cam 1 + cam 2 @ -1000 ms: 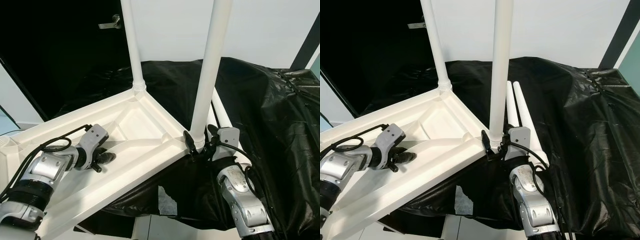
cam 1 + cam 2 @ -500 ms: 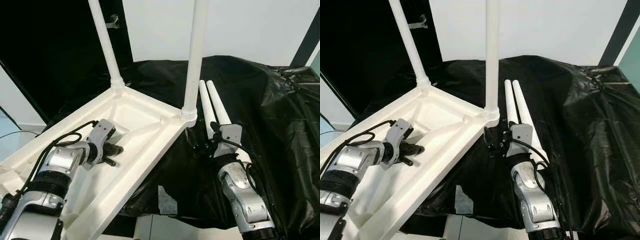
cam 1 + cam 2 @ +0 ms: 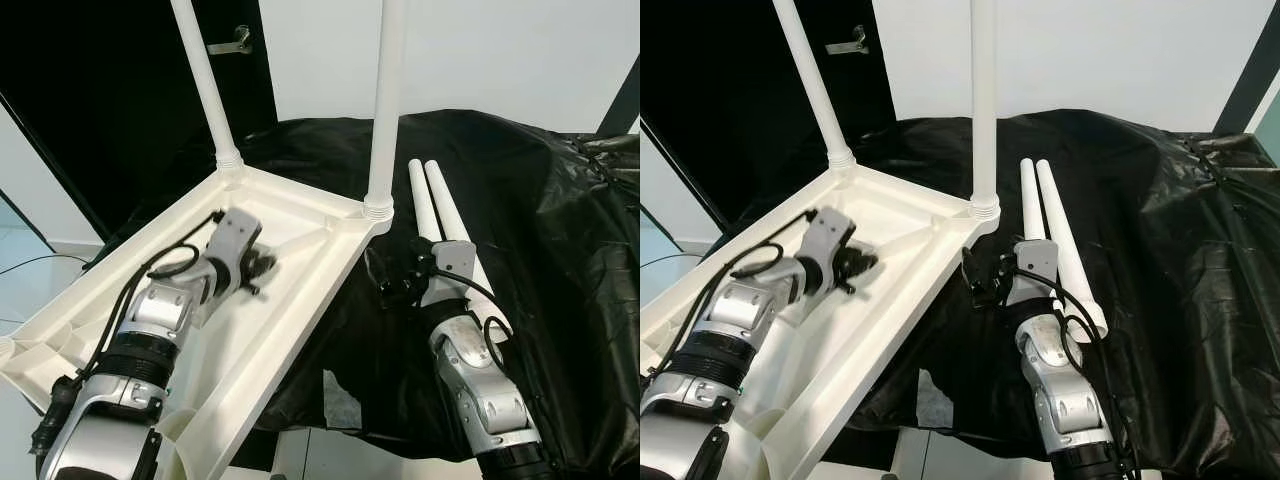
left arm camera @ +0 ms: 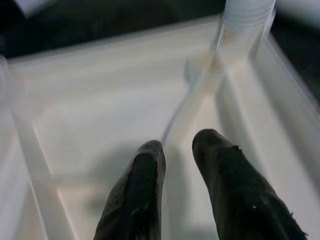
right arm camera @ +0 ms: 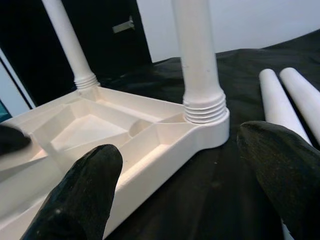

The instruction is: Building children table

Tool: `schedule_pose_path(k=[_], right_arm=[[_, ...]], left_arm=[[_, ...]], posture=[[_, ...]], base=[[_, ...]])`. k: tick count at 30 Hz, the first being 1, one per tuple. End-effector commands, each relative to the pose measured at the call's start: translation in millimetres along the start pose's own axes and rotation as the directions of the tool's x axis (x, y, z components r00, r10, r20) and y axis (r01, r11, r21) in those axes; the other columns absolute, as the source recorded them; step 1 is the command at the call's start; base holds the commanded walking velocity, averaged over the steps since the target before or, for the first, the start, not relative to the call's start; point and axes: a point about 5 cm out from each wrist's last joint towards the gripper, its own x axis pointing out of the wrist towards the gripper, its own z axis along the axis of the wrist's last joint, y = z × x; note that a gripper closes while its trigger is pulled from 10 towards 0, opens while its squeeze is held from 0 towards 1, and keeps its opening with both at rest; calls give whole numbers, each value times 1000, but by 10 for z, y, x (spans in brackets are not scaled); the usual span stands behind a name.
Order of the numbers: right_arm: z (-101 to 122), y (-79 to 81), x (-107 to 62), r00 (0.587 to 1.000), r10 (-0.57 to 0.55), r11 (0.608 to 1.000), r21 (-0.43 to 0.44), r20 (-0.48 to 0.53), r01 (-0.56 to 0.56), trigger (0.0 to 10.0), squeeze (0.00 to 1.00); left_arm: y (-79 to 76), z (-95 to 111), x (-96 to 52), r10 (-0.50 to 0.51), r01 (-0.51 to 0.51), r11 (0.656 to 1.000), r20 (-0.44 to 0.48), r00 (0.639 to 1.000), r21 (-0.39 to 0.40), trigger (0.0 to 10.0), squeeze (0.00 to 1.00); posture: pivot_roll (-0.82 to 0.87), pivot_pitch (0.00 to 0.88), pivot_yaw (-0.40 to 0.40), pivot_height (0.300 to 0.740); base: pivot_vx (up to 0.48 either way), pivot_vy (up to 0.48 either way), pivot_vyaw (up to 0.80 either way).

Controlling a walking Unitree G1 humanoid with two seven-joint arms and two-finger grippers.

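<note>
Left tool [image 3: 262, 268]: inside the upturned white tabletop [image 3: 120, 320], fingers [image 4: 145, 185] nearly together with a thin gap, gripping nothing, tips over an inner rib [image 4: 192, 107] of the underside.
Right tool [image 3: 985, 280]: released, fingers [image 5: 80, 195] spread wide, empty, over the black sheet [image 3: 540, 230], just beside the tabletop corner, at about 6 o'clock from it.
Tabletop: upside down, tilted, its far end resting on the sheet-covered surface, near end lower at 7 o'clock in the head view.
Near leg [image 3: 385, 100]: white tube, upright, screwed into the corner socket [image 5: 205, 112], threads showing at the base.
Far leg [image 3: 205, 85]: upright in the next corner, at 10 o'clock from the near leg.
Loose legs [image 3: 1050, 240]: two white tubes lying side by side on the sheet, a narrow gap between them, at 3 o'clock from the near leg, just beside the right tool.
Background: dark door with a metal handle [image 3: 232, 42] at 11 o'clock, pale wall [image 3: 500, 50] behind.
</note>
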Motion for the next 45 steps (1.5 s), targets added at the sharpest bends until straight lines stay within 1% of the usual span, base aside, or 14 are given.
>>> schedule_pose_path(k=[1, 5, 8, 9, 14, 19, 26, 28, 30, 31, 34, 39, 41, 45], right_arm=[[-50, -30, 9, 999, -18, 1000, 20, -32, 19, 10000, 0], [-67, -45, 53, 998, -37, 999, 20, -52, 38, 10000, 0], [-115, -71, 87, 994, -63, 998, -7, -91, 62, 10000, 0], [-147, -98, 122, 989, -81, 997, -2, -120, 82, 10000, 0], [-198, -146, 208, 980, -91, 996, -26, -177, 87, 10000, 0], [-209, -136, 252, 977, -80, 997, -24, -196, 77, 10000, 0], [-209, -134, 343, 971, -58, 998, -21, -232, 55, 10000, 0], [-221, -133, 396, 965, -46, 999, -18, -256, 43, 10000, 0], [-228, -137, 421, 962, -42, 999, -11, -269, 41, 10000, 0], [-228, -137, 421, 962, -42, 999, -11, -269, 41, 10000, 0], [-227, -169, 489, 957, -33, 999, -15, -289, 30, 10000, 0], [-203, -194, 554, 954, -17, 1000, -3, -299, 16, 10000, 0], [-203, -194, 554, 954, -17, 1000, -3, -299, 16, 10000, 0], [-195, -204, 625, 948, 11, 1000, 20, -318, -4, 10000, 0]], left_arm=[[21, 75, -67, -27, 27, 1000, 64, 998, -1, 10000, 0], [89, 146, -232, -75, 67, 996, 162, 984, 51, 10000, 0], [135, 96, -339, -106, 95, 993, 165, 981, 72, 10000, 0], [174, 1, -447, -129, 113, 986, 131, 983, 124, 10000, 0], [224, -149, -612, -182, 175, 978, 58, 982, 118, 10000, 0], [234, -184, -663, -185, 178, 976, 40, 982, 124, 10000, 0], [342, -285, -841, -164, 165, 971, -18, 986, 172, 10000, 0], [441, -326, -1004, -149, 155, 971, -48, 988, 181, 10000, 0], [473, -365, -1080, -144, 155, 972, -75, 987, 178, 10000, 0], [473, -365, -1080, -144, 155, 972, -75, 987, 178, 10000, 0], [476, -502, -1269, -148, 176, 968, -163, 975, 176, 10000, 0], [443, -585, -1410, -162, 202, 965, -224, 961, 169, 10000, 0], [443, -585, -1410, -162, 202, 965, -224, 961, 169, 10000, 0], [360, -692, -1562, -202, 262, 953, -324, 924, 154, 10000, 0]], posture=[[61, 0, 69, 740], [67, 0, 68, 740], [74, 0, 64, 740], [79, 0, 59, 740], [98, 0, 47, 740], [99, 0, 42, 740], [100, 0, 34, 740], [94, 0, 40, 740], [89, 0, 43, 740], [89, 0, 43, 740], [87, 0, 39, 740], [94, 0, 27, 740], [94, 0, 27, 740], [106, 0, 17, 740]], base=[[0, 0, 0], [0, 0, 0], [0, 0, 0], [0, 0, 0], [0, 0, 0], [0, 0, 0], [0, 0, 0], [0, 0, 0], [0, 0, 0], [0, 0, 0], [0, 0, 0], [0, 0, 0], [0, 0, 0], [0, 0, 0]])
